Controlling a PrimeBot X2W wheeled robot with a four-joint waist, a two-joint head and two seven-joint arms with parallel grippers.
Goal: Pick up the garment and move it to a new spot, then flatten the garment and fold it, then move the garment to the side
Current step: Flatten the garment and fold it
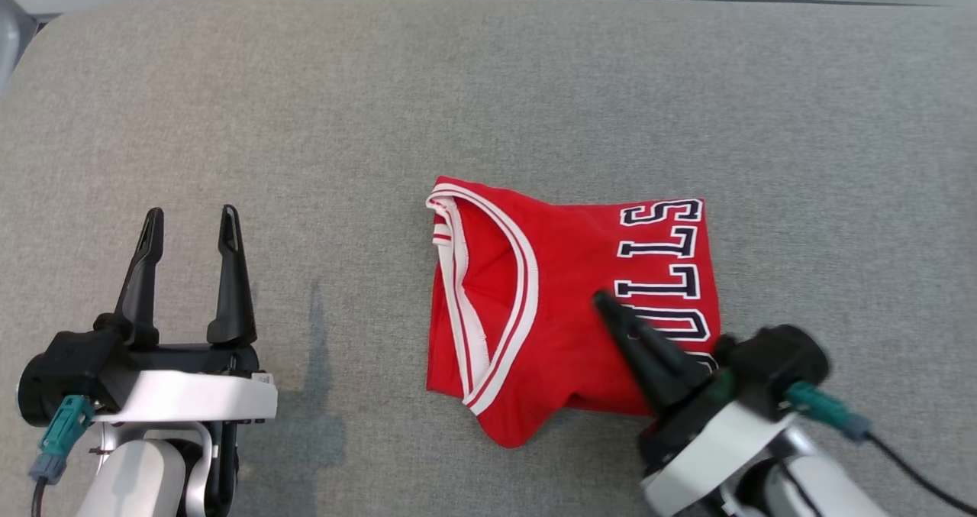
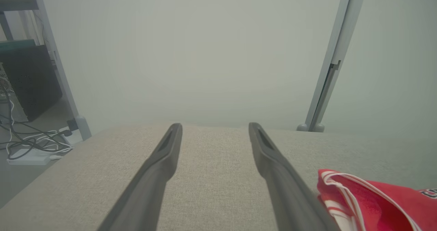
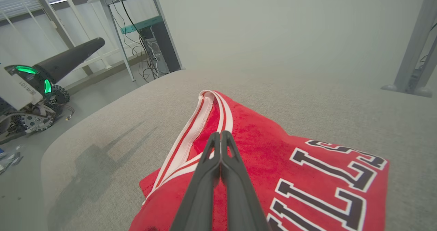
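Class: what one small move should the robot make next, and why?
The jersey lies folded; the right gripper is shut over it, seemingly holding nothing; the left gripper sits open, apart. So probably open the right gripper, ready to grip the jersey's edge.

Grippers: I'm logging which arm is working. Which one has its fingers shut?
The right gripper, fingers pressed together over the red garment; the left gripper stands open, apart from it.

Black, white-outlined letters "ULLS" on red jersey (image 1: 565,273), a further letter hidden
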